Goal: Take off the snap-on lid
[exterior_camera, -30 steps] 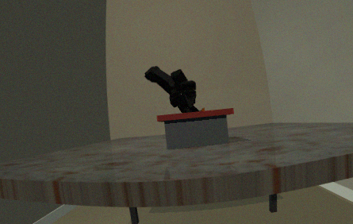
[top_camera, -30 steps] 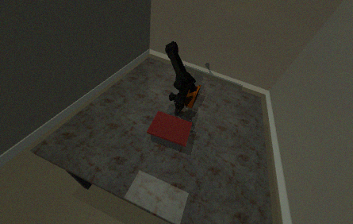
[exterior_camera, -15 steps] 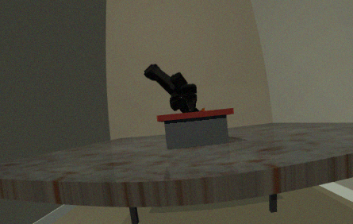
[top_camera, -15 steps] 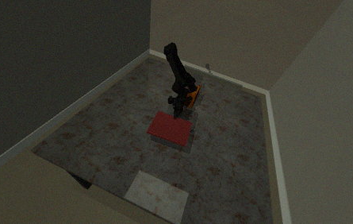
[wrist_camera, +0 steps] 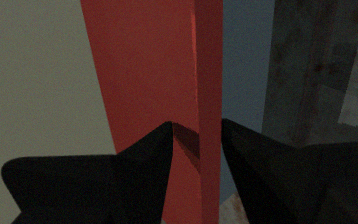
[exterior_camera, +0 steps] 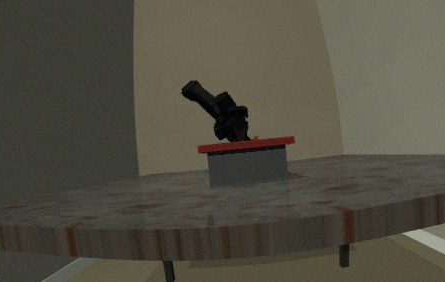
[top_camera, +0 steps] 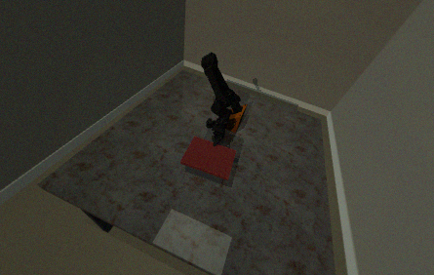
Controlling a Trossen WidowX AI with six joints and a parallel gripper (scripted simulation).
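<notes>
The red lid [top_camera: 209, 158] [exterior_camera: 252, 144] [wrist_camera: 145, 60] lies flat, right side up, on top of the grey storage box [top_camera: 202, 174] [exterior_camera: 247, 166] [wrist_camera: 245, 65]. A dark band shows just under the lid in the exterior view. The box stands on the table [top_camera: 119, 171] [exterior_camera: 122, 212]. My gripper [top_camera: 217, 143] [wrist_camera: 195, 126] is shut on the lid's rim at the side nearest the arm. One finger is on the lid's top side, the other by its outer edge, beside the box wall. In the exterior view the fingertips are hidden behind the lid.
An orange piece [top_camera: 238, 118] [exterior_camera: 256, 138] is by the arm's base. A pale rectangular patch [top_camera: 192, 241] lies at the table's front edge. A small grey object [top_camera: 256, 83] is at the back by the wall. Walls stand around the table.
</notes>
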